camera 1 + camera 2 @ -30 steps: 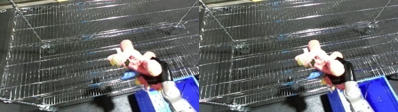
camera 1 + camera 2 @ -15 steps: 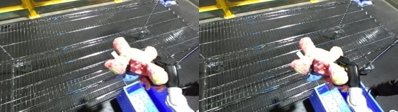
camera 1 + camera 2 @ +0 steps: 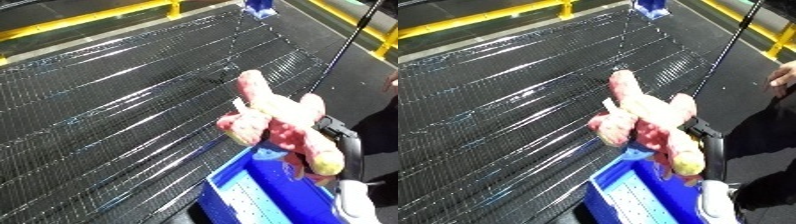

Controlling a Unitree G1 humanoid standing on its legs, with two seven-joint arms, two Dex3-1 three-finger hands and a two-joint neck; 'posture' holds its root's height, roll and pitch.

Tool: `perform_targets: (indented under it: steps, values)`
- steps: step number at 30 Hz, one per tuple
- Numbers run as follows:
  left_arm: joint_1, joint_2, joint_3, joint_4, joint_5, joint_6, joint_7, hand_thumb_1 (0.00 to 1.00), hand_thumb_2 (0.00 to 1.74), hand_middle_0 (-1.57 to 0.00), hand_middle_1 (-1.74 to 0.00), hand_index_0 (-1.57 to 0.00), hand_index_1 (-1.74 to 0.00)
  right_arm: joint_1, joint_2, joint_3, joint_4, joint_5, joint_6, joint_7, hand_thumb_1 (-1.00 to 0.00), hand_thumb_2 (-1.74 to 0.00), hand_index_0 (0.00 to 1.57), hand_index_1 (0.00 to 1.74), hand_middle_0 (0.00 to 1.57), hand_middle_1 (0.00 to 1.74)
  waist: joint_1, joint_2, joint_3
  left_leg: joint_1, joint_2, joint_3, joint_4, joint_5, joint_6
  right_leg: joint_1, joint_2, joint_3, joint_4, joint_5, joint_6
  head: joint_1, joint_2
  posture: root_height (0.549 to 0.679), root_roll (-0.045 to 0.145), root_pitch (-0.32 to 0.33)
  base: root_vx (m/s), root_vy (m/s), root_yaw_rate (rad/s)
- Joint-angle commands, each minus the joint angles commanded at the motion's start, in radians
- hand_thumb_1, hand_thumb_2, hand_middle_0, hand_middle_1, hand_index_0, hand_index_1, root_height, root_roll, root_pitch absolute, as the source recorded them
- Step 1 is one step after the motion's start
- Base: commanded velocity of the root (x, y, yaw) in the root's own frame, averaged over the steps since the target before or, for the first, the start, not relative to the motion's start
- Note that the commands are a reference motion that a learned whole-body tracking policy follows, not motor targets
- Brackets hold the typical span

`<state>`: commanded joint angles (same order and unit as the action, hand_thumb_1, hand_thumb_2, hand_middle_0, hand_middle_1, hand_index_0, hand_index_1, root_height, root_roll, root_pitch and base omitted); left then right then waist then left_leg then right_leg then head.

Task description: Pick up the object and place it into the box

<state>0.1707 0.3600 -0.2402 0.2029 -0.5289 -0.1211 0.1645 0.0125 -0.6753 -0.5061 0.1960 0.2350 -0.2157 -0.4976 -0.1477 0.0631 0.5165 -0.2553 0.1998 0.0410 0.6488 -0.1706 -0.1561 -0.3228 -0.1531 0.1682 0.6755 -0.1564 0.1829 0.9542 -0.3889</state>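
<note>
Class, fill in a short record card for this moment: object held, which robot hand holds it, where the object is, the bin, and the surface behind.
Object: pink and yellow plush toy
Holder: right robot hand, black, curled round the toy
Object position: lifted, above the far edge of the bin, not yet inside
Bin: blue bin, at the lower right
Surface behind: wire mesh rack
Left robot hand: not in view

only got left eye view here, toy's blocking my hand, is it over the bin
observer: yes. In the right eye view the plush toy's lower end hangs above the blue bin, by its far edge.
operator: which hand has it
observer: the right hand. It shows black behind the toy and holds it clear of the wire cage.
</note>
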Motion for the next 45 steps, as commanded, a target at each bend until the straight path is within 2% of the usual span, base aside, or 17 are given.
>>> perform_targets:
  steps: [1,8,21,34,45]
  values:
    - [-0.002,0.000,-0.001,0.002,-0.001,0.000,0.001,1.00,1.74,-1.57,-1.74,-1.57,-1.74,0.008,0.006,-0.006,0.006,0.008,-0.003,0.000,-1.00,-1.74,1.57,1.74,1.57,1.74,-0.004,0.000,-0.001,0.002,0.001,0.002,0.000,-0.001,0.0002,0.001,0.0007,0.001,-0.001,0.000,-0.0001,0.000,0.000,0.622,0.073,-0.231,-0.004,0.007,-0.074]
    - [-0.013,-0.001,-0.012,0.013,-0.006,-0.007,0.001,1.00,1.74,-1.57,-1.74,-1.57,-1.74,0.032,0.042,-0.037,0.070,0.074,-0.031,-0.007,-0.65,-1.13,1.02,1.13,1.02,1.13,-0.034,0.003,-0.007,0.013,0.005,0.018,-0.004,-0.003,-0.0007,0.004,0.0052,0.010,-0.009,0.001,-0.0022,0.020,-0.024,0.623,0.077,-0.233,-0.006,0.004,-0.068]
    - [-0.012,0.008,-0.011,0.022,0.003,-0.015,-0.005,1.00,1.74,-1.57,-1.74,-1.57,-1.74,0.023,0.047,-0.025,0.189,0.096,-0.027,-0.010,0.00,0.00,0.00,0.00,0.00,0.00,-0.039,0.019,-0.009,0.017,0.004,0.034,-0.025,0.006,-0.0051,0.007,0.0065,0.014,-0.035,0.008,-0.0015,0.004,-0.055,0.625,0.080,-0.227,-0.012,-0.005,-0.029]
    - [0.001,0.010,0.006,0.016,0.015,-0.010,-0.008,1.00,1.74,-1.57,-1.74,-1.57,-1.74,0.023,0.069,-0.005,0.195,0.107,-0.033,0.003,0.00,0.00,0.00,0.00,0.00,0.00,-0.025,0.019,-0.014,0.023,0.004,0.035,-0.042,0.017,-0.0075,0.017,0.0081,0.013,-0.054,0.008,-0.0002,-0.033,-0.071,0.626,0.079,-0.226,-0.007,-0.011,0.000]
    - [0.024,-0.002,0.033,0.000,0.029,0.003,-0.014,1.00,1.74,-1.57,-1.74,-1.57,-1.74,-0.009,0.099,0.053,0.023,0.070,-0.034,0.036,0.00,0.00,0.00,0.00,0.00,0.00,0.016,0.014,-0.020,0.017,-0.004,0.021,-0.056,0.029,-0.0081,0.023,0.0101,0.000,-0.064,0.010,0.0026,-0.168,-0.093,0.628,0.071,-0.220,-0.006,-0.002,0.053]
